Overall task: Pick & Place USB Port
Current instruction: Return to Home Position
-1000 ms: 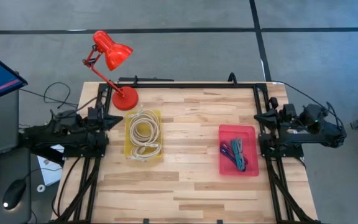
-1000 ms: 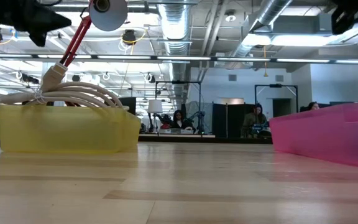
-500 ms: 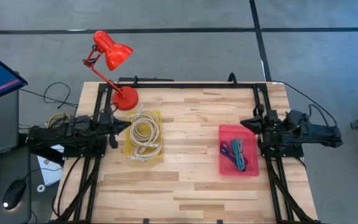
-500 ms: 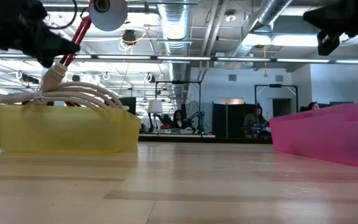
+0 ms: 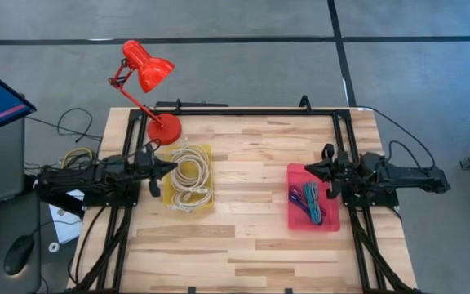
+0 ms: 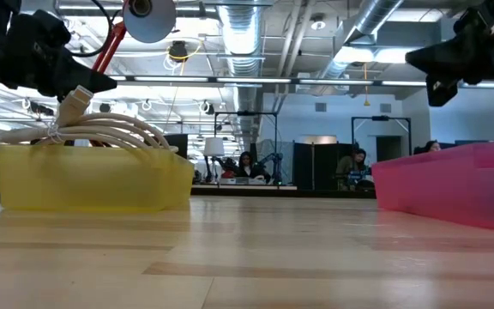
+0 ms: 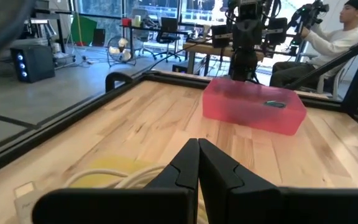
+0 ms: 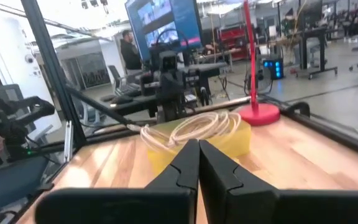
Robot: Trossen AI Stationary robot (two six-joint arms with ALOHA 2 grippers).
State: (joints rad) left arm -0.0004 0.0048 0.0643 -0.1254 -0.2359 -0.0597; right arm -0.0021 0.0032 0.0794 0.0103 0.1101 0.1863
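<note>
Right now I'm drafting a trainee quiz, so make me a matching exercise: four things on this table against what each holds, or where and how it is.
1. yellow bin
2. pink bin
3. red lamp
4. left gripper

A. shut, at the yellow bin's edge
B. holds blue and purple cables
C. stands near a corner of the table
D. holds a coiled beige cable

Pairs: 1-D, 2-B, 3-C, 4-A.
</note>
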